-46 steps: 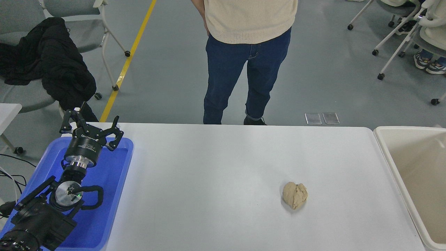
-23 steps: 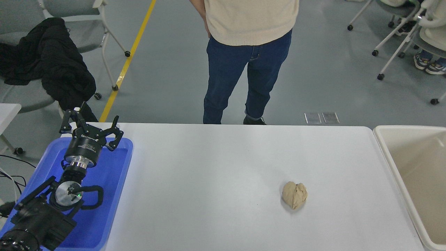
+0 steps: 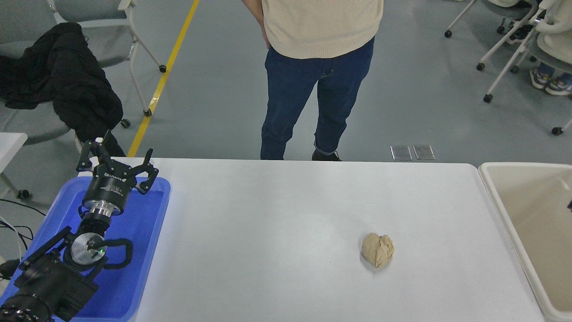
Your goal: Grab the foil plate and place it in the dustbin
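The foil plate is not in view. The dustbin (image 3: 496, 188), cream-beige with a thick rim, stands against the table's right end and is cut off by the picture's right edge. What shows of its inside holds nothing. My left gripper (image 3: 116, 157) is parked at the lower left above the blue tray, open and empty. My right arm is out of view, apart from a tiny dark sliver (image 3: 570, 205) at the right edge over the dustbin; I cannot tell what that sliver is.
A small tan wrinkly paper ball (image 3: 378, 250) lies on the white table (image 3: 268, 232), right of the middle. A flat blue tray (image 3: 147, 223) sits at the table's left end. A person in jeans (image 3: 308, 89) stands at the far side. Chairs stand behind.
A tiny dark sliver has appeared at the right edge over the dustbin. The person has shifted slightly. The left arm and the paper ball have not moved.
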### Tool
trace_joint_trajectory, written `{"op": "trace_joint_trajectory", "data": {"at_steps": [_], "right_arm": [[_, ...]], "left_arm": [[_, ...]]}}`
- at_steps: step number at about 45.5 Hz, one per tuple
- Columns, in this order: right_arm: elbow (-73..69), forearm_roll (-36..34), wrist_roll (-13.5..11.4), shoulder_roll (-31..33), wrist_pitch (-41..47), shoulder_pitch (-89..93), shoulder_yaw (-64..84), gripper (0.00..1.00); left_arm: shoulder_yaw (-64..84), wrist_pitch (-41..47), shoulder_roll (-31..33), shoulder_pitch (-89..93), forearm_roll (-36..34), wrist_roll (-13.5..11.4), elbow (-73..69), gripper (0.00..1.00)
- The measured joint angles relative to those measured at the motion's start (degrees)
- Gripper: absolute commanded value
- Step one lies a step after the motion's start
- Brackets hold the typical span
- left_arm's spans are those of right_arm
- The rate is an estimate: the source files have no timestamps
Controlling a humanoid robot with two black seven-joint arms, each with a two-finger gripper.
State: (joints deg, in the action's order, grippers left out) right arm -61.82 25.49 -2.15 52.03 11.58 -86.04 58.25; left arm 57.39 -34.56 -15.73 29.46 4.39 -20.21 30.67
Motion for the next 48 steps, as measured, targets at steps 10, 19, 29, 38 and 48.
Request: {"op": "trace_joint_trajectory", "data": {"at_steps": [10, 19, 29, 38, 48], "right_arm": [[-2.3, -0.2, 0.1, -10.0, 17.2, -12.9, 10.7, 1.00], [-3.2, -0.8, 0.3, -19.4, 26.9, -19.6, 14.5, 1.00], [-3.7, -4.2, 0.4, -25.4, 31.1, -25.0, 12.5, 1.00], [-3.7, -6.4, 0.4, -29.6, 32.5, -29.2, 10.9, 1.00], [-3.6, -7.3, 0.4, -33.4, 33.1, -31.4, 9.6, 1.00]], "left_arm": [[0.0, 0.0, 0.0, 0.0, 0.0, 0.0, 0.0, 1.00], [0.0, 0.0, 0.0, 0.0, 0.0, 0.0, 0.0, 1.00], [0.0, 0.0, 0.0, 0.0, 0.0, 0.0, 0.0, 1.00], [0.0, 0.0, 0.0, 0.0, 0.0, 0.0, 0.0, 1.00], [0.0, 0.0, 0.0, 0.0, 0.0, 0.0, 0.0, 1.00]]}}
